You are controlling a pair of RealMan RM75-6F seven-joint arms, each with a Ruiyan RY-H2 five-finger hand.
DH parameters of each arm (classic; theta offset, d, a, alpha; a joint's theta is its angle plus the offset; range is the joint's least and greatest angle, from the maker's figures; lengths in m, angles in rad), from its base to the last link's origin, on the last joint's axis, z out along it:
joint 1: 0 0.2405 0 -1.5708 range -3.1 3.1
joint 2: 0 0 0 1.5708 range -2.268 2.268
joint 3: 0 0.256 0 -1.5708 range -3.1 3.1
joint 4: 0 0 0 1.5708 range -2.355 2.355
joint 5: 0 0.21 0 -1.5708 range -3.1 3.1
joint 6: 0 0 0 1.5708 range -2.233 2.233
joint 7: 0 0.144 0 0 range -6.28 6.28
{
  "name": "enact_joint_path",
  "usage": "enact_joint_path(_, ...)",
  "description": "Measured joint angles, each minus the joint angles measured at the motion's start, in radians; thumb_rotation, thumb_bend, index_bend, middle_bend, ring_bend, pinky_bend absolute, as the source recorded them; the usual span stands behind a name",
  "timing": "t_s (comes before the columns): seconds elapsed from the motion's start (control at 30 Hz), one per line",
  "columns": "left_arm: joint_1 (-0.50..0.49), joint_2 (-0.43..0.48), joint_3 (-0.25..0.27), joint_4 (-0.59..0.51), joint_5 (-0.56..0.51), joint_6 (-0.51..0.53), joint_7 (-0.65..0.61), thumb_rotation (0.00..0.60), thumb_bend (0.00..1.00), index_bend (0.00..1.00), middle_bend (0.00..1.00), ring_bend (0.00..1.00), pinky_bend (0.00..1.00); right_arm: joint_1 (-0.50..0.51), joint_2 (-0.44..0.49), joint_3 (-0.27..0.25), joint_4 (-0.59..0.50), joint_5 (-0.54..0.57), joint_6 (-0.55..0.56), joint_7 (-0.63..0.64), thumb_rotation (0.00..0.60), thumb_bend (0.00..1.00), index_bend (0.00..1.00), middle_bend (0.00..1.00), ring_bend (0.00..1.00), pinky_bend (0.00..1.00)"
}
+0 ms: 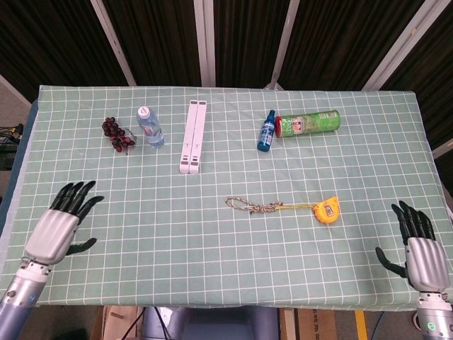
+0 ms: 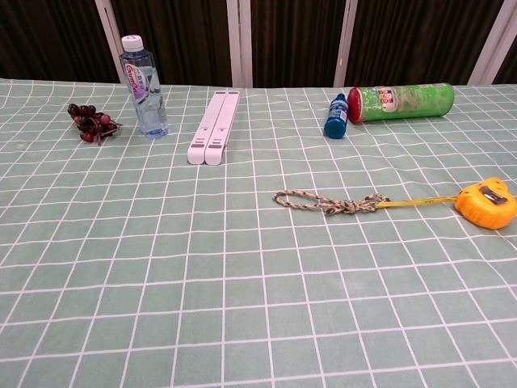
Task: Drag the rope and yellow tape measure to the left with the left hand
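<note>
1. The left hand (image 1: 62, 225) hovers over the near-left part of the tabletop (image 1: 141, 234), fingers (image 1: 76, 195) spread and holding nothing; it shows only in the head view.
2. The rope (image 1: 251, 206) lies flat near the middle of the tabletop, well apart from that hand, its free loop pointing left. Its right end joins the drawn-out yellow blade that runs to the yellow tape measure (image 1: 326, 210).
3. The step in hand is judged to be the reach. It would go best if the left hand travels right and slightly forward, comes down on the looped left end of the rope, and closes on it there before any pull.
4. A slow, low pull leftward should let the tape measure trail behind; a jerk could slip the knot or tip the case.
5. The right hand (image 1: 420, 249) hovers at the near-right edge, open and empty, and is not needed.
6. The grapes (image 1: 117, 134), water bottle (image 1: 150, 127), white folded stand (image 1: 193, 137), blue spray bottle (image 1: 266, 132) and green can (image 1: 308, 124) all sit further back, so nothing stands on the drag path.
</note>
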Motion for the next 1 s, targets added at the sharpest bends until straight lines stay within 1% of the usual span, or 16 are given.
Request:
enact_joint_path(0.13, -0.114, -0.025, -0.08, -0.036, -0.088, -0.113, 0.088, 0.6, 0.21, 0.33, 0.0, 0.0, 0.0, 0.003, -0.001, 0.005, 0.0, 0.017, -0.01, 0.013, 0.6, 0.32, 0.0, 0.0, 0.0, 0.0)
enact_joint_path(0.27, -0.221, -0.084, -0.147, -0.037, -0.212, -0.208, 0.179, 0.6, 0.24, 0.4, 0.02, 0.0, 0.0, 0.005, 0.001, 0.012, -0.001, 0.038, -0.023, 0.032, 0.6, 0.32, 0.0, 0.0, 0.0, 0.0)
enact_joint_path(0.4, -0.339, -0.191, -0.201, 0.0, -0.335, -0.286, 0.28, 0.6, 0.25, 0.44, 0.03, 0.0, 0.0, 0.006, 0.006, 0.016, -0.008, 0.058, -0.035, 0.046, 0.6, 0.32, 0.0, 0.0, 0.0, 0.0)
enact_joint_path(0.5, -0.42, -0.285, -0.227, 0.052, -0.421, -0.317, 0.364, 0.6, 0.26, 0.46, 0.04, 0.0, 0.0, 0.006, 0.011, 0.019, -0.017, 0.072, -0.044, 0.054, 0.6, 0.32, 0.0, 0.0, 0.0, 0.0)
enact_joint_path(0.7, -0.56, -0.466, -0.253, 0.192, -0.558, -0.343, 0.503, 0.6, 0.27, 0.48, 0.06, 0.0, 0.0, 0.007, 0.02, 0.023, -0.03, 0.09, -0.059, 0.07, 0.6, 0.32, 0.0, 0.0, 0.0, 0.0)
enact_joint_path(0.8, -0.615, -0.543, -0.257, 0.267, -0.612, -0.346, 0.539, 0.6, 0.27, 0.49, 0.06, 0.0, 0.0, 0.007, 0.026, 0.025, -0.036, 0.101, -0.066, 0.08, 0.6, 0.32, 0.0, 0.0, 0.0, 0.0)
enact_joint_path(1.0, -0.696, -0.662, -0.251, 0.386, -0.683, -0.349, 0.58, 0.6, 0.27, 0.51, 0.06, 0.0, 0.0, 0.008, 0.033, 0.028, -0.044, 0.115, -0.078, 0.092, 0.6, 0.32, 0.0, 0.0, 0.0, 0.0)
